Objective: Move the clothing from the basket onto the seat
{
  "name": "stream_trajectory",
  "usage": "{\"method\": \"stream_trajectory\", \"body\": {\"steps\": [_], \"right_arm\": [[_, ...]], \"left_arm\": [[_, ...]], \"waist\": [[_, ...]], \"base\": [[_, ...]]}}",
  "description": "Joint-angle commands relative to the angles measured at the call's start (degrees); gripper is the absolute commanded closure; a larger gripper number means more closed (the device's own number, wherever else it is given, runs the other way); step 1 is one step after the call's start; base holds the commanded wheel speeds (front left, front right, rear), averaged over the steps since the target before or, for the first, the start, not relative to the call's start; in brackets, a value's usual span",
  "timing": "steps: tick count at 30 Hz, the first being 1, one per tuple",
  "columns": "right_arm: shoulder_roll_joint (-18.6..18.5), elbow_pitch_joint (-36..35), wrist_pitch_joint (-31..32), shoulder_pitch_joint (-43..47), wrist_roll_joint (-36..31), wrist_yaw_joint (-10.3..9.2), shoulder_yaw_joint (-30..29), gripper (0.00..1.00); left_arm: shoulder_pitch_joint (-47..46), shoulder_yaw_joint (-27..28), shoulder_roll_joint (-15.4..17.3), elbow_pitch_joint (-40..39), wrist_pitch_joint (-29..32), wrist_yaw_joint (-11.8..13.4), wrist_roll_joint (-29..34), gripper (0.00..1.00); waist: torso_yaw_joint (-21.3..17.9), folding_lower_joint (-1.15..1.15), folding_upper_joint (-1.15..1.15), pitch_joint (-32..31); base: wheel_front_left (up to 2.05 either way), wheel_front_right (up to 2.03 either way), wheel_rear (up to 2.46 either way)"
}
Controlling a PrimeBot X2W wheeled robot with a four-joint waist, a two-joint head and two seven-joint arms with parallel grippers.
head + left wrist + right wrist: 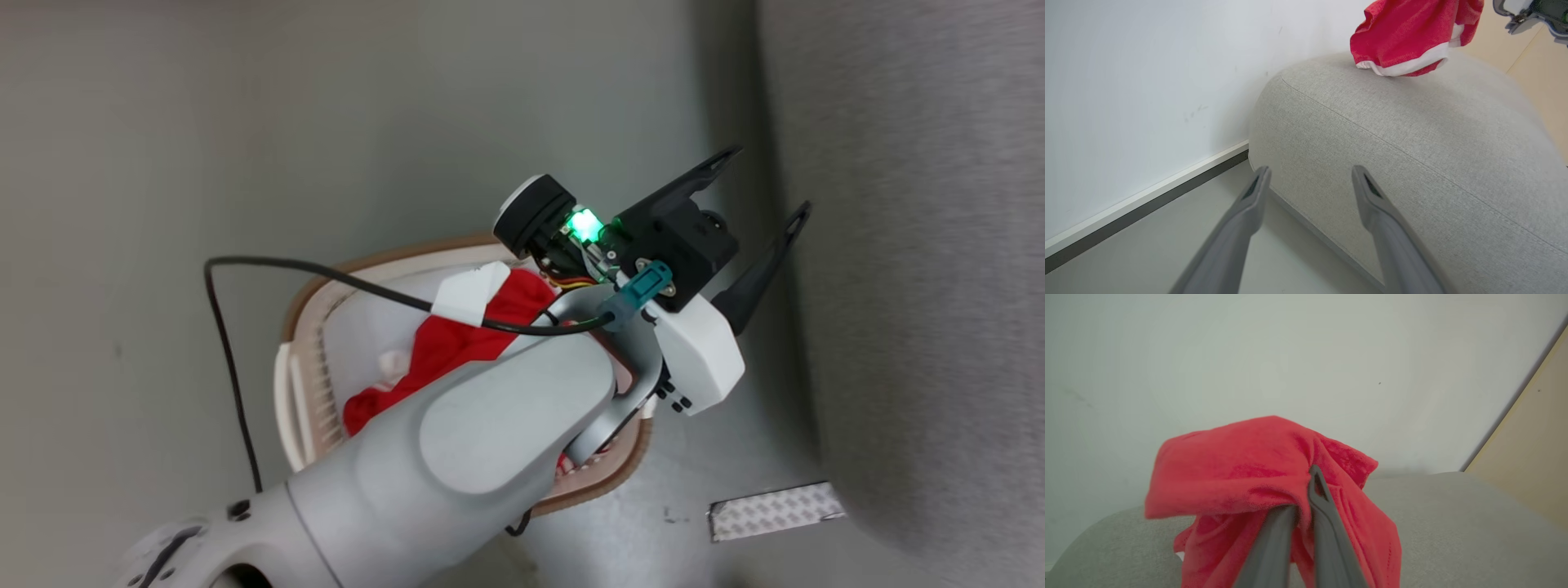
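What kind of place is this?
Probably a home-like room, perhaps a mock-up: a grey upholstered seat beside a plain white wall, and a laundry basket holding red clothing on the floor.

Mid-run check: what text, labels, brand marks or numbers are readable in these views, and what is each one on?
No readable words, numbers or brand marks in these views.
The basket, clothing and seat: plain, no lettering.
The white tape on the cable: blank.
The green light on the arm: a glow, no characters.
The floor plate: embossed pattern, no writing.
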Motion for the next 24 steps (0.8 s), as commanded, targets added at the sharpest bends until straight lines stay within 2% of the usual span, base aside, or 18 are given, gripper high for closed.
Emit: {"method": "stream_trajectory", "body": {"steps": [1, 6, 10, 11, 12, 13, 14, 20, 24], "right_arm": [[-0.5, 2.7, 0.0, -1.5, -0.5, -0.14, -2.1, 1.00], [1.7, 8.7, 0.0, -0.7, -1.3, -0.14, -5.1, 1.00], [2.9, 9.8, 0.0, 0.2, -1.9, -0.14, -5.6, 1.00], [3.3, 9.5, 0.0, 0.6, -2.2, -0.14, -5.9, 0.89], [3.8, 9.1, 0.0, 1.1, -2.4, -0.14, -5.8, 0.59], [4.5, 8.2, 0.0, 1.9, -2.8, -0.14, -5.3, 0.11], [4.7, 7.5, 0.0, 2.6, -2.9, -0.14, -5.3, 0.00], [6.8, 1.5, 0.0, 9.9, -4.3, -0.14, -4.4, 0.00], [8.4, -5.6, 0.0, 17.6, -3.5, -0.14, -3.3, 0.00]], "left_arm": [[-1.2, 0.0, -0.2, -0.4, -0.8, 0.5, 0.6, 0.00], [-1.0, -0.6, -0.3, -0.8, -1.1, 1.5, 0.2, 0.00], [-0.4, -0.9, -0.4, -0.3, -1.5, 1.8, -0.2, 0.00], [-0.1, -0.9, -0.4, -0.2, -1.7, 1.8, -0.4, 0.00], [0.1, -0.9, -0.4, 0.1, -1.9, 1.8, -0.6, 0.00], [0.3, -0.8, -0.3, 0.4, -2.0, 1.8, -0.7, 0.00], [0.7, -0.8, -0.1, 0.8, -2.2, 1.7, -1.1, 0.00], [4.3, 0.1, 1.1, 2.6, -4.7, 1.2, -3.1, 0.00], [8.7, 1.1, 2.5, 3.7, -6.7, 1.3, -5.2, 0.00]], "waist": [[3.8, -0.01, 0.00, 3.8], [5.7, -0.01, 0.00, 5.5], [5.8, -0.01, 0.00, 5.4], [5.7, -0.01, 0.00, 5.2], [5.6, -0.01, 0.00, 4.8], [5.4, -0.01, 0.00, 4.3], [5.1, -0.01, 0.00, 3.7], [3.7, -0.01, 0.00, -2.9], [3.3, -0.01, 0.00, -9.4]], "base": [[0.00, 0.00, 0.00], [0.00, 0.00, 0.00], [0.00, 0.00, 0.00], [0.00, 0.00, 0.00], [0.00, 0.00, 0.00], [0.00, 0.00, 0.00], [0.00, 0.00, 0.00], [0.00, 0.00, 0.00], [0.00, 0.00, 0.00]]}}
